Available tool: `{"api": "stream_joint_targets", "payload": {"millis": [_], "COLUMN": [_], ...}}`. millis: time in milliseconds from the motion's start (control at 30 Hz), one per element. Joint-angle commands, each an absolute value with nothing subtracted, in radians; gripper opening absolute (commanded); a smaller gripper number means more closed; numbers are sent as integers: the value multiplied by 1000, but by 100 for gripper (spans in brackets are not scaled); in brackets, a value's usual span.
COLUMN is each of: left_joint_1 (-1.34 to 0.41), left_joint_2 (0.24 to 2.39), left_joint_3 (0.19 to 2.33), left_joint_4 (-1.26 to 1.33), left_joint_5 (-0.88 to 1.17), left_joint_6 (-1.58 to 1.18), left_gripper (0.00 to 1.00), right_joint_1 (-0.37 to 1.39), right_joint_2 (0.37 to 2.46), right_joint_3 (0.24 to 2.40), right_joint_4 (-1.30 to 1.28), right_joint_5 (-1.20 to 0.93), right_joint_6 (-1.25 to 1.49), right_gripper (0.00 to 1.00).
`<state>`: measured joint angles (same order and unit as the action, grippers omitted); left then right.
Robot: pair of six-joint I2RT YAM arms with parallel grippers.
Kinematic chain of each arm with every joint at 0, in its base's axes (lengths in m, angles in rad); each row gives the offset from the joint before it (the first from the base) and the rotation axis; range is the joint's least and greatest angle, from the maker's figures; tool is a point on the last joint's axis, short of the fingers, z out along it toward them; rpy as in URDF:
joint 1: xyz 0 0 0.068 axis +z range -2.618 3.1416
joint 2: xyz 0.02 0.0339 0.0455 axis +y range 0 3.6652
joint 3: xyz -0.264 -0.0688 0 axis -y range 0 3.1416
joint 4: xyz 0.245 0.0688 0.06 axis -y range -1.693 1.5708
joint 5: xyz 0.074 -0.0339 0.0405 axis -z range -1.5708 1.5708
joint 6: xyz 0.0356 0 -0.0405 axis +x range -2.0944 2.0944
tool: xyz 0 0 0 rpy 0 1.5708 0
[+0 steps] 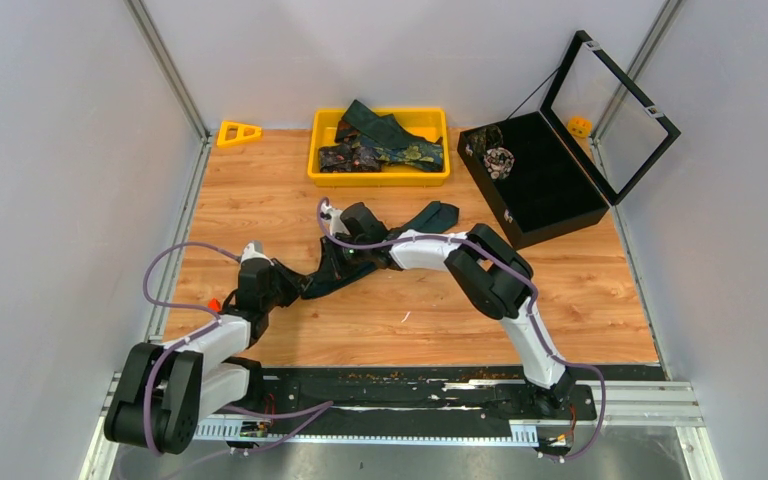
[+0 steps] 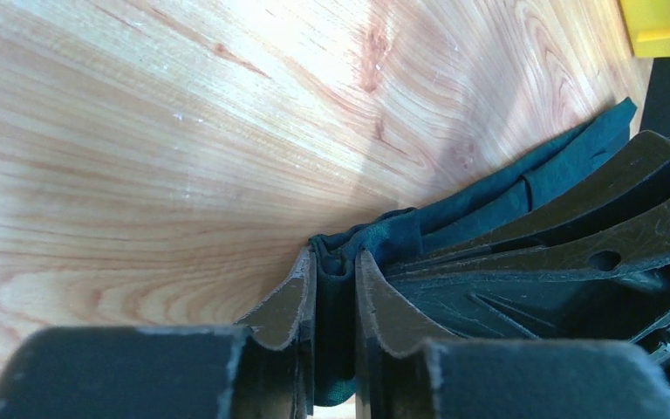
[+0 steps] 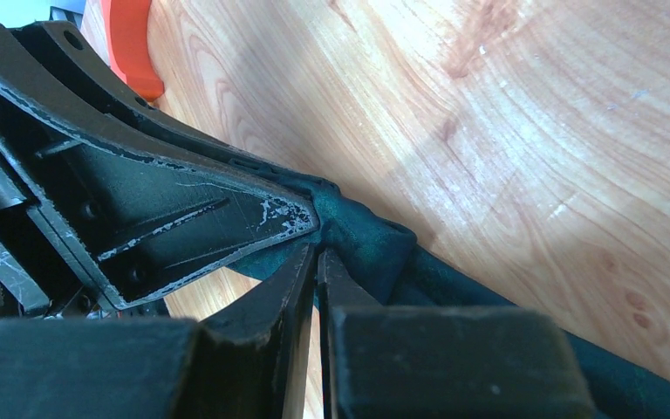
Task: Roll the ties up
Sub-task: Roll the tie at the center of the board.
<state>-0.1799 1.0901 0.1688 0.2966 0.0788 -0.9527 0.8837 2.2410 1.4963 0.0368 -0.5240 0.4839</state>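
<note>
two grippers were clamped on one end of the dark teal tie (image 1: 430, 218). in the top view it lay slantwise across the middle of the bench (image 1: 260, 190), and its other end, which looked the wider, pointed toward the upper right of the frame near the black case (image 1: 550, 195). more ties (image 1: 380, 140) sat heaped in the yellow tray (image 1: 380, 177) at the top centre.

the step in hand looked like starting the roll at the narrow end. to do it well, one gripper would probably need to anchor the fold while the other turned it over. the first turn should stay tight, with the edges level. the cloth was already bunched at the pinch, so any slack there could give a lopsided coil. the free length should stay flat and straight on the bench.

the left gripper (image 2: 333, 262) was all but closed, its narrow slot packed with crumpled teal fabric. the right gripper (image 3: 318, 255) was almost fully closed too, nipping a fold of the same tie at its tips. the two grippers sat just beside each other.
</note>
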Motion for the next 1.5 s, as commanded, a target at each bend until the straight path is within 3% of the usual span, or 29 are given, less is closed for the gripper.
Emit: {"api": "stream_joint_targets", "payload": {"millis": [0,67,533,1467], "left_joint_1": [-184,-184,-184,-184], "left_joint_2": [1154,1156,934,864], "left_joint_3": [151,159,267,491], "left_joint_4": [280,263,-141,-463], "left_joint_5": [109,111,60,28], "left_joint_6": [-914,-905,-804,-659], "left_gripper": [9,0,0,0], "right_joint_1": [891,891,899,995], "right_joint_2": [2267,2257,2151,2207], "right_joint_3": [1454,1459,1500,1568], "right_joint_4": [-45,-52,-130,-151], "right_joint_5": [-482,-482,-447,-424], "right_joint_6": [474,472,446,464], "right_gripper": [9,9,19,17]}}
